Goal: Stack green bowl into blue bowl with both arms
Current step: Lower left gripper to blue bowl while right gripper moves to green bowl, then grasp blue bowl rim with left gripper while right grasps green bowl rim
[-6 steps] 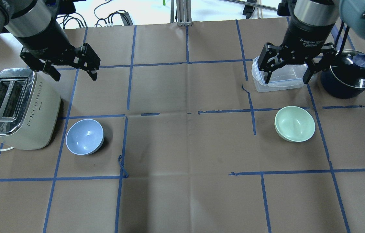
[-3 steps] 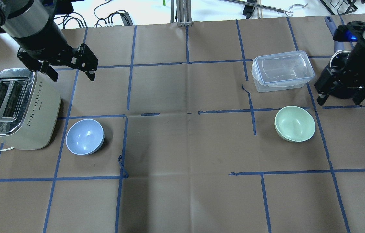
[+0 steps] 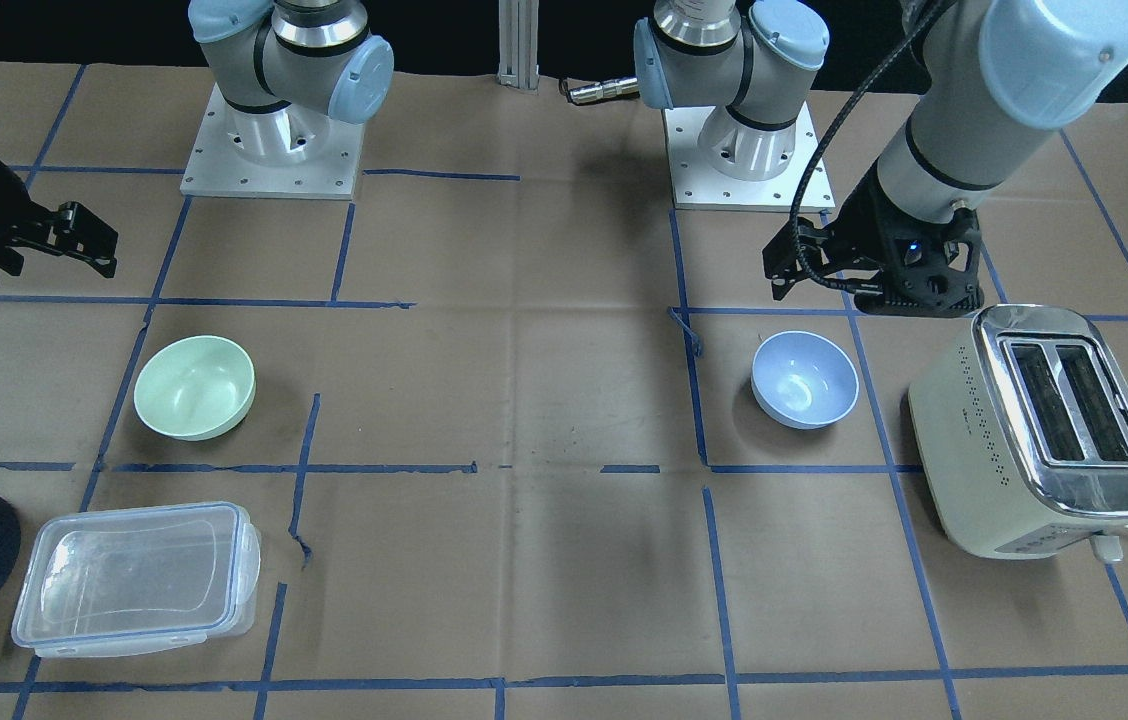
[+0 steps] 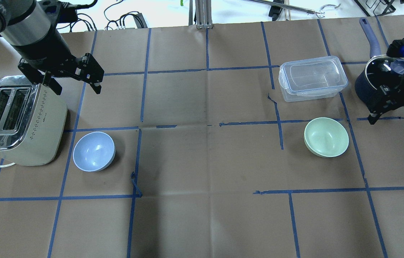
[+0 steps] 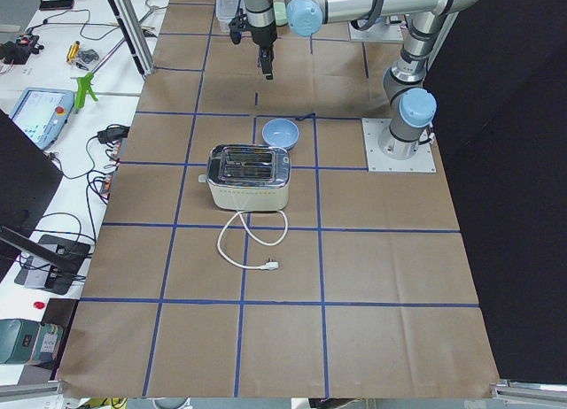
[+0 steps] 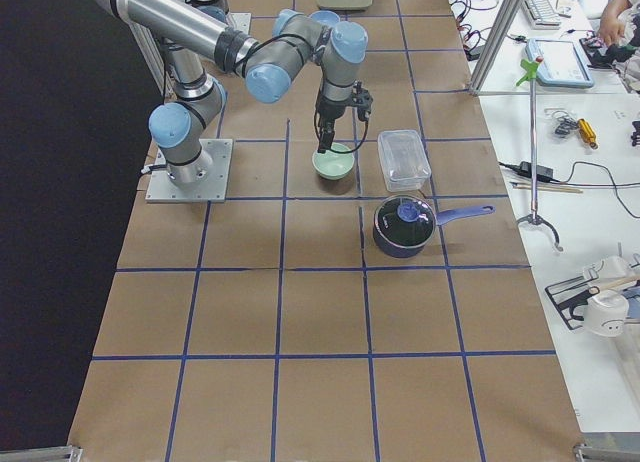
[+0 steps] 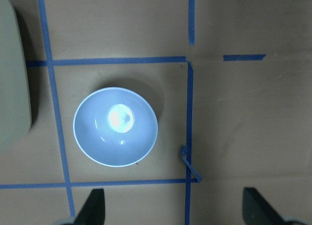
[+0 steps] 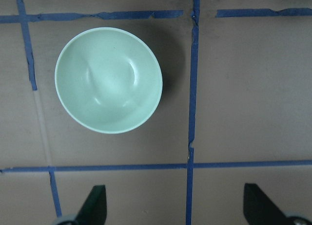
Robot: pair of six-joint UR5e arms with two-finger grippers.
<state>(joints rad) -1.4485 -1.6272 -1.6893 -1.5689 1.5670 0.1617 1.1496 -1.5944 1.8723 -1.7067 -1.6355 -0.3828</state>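
Brown paper with blue tape lines covers the tabletop point(image 4: 202, 161). I see the blue bowl point(image 4: 93, 151) mouth up just beside the toaster point(image 4: 19, 122) on the left. The green bowl point(image 4: 326, 137) sits mouth up, well apart on the right, with only paper between them. Up above, the left fingers point(image 7: 94, 208) and the right fingers point(image 8: 94, 205) are spread wide, holding nothing.

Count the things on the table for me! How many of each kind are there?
bowls: 2 (green bowl, blue bowl)
toaster: 1
clear container: 1
pot: 1
Total: 5
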